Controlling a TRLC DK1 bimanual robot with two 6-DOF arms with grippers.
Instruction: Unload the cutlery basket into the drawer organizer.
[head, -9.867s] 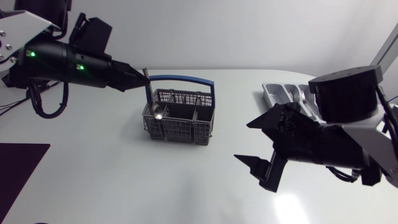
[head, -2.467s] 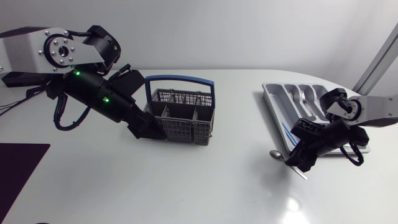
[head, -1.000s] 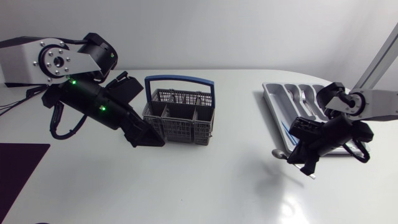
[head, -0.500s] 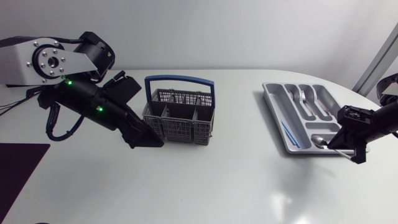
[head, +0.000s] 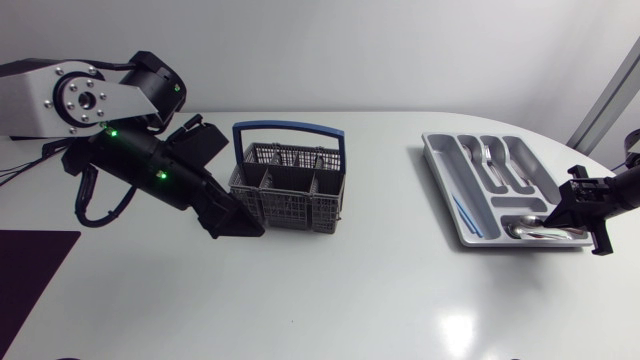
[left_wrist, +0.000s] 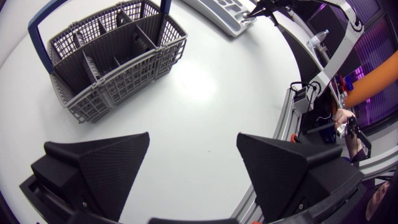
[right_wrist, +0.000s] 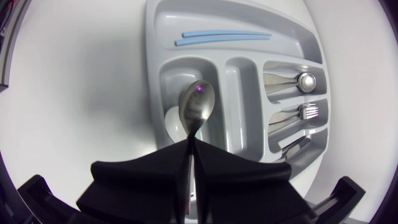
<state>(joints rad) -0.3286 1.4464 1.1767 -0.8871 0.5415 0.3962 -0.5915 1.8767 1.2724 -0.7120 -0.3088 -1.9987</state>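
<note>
right jaws clenched on the spoon (right_wrist: 196, 104), its bowl over an organizer (right_wrist: 240, 99) compartment: placing step, i'd say. next: lower it, let go. left jaws released, near the basket (head: 288, 205).

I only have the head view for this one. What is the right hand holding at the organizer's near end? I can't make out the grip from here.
Observer: A spoon. In the right wrist view, the right hand is shut on its handle from both sides.
Operator: Where is the spoon's bowl?
Observer: Ahead of the hand, over the organizer compartment next to the one with the blue sticks. I cannot tell whether it touches the bottom.
Operator: Is the left hand carrying anything?
Observer: No. The left wrist view shows the left hand wide open with only bare table between its sides, and the basket ahead of it.
</note>
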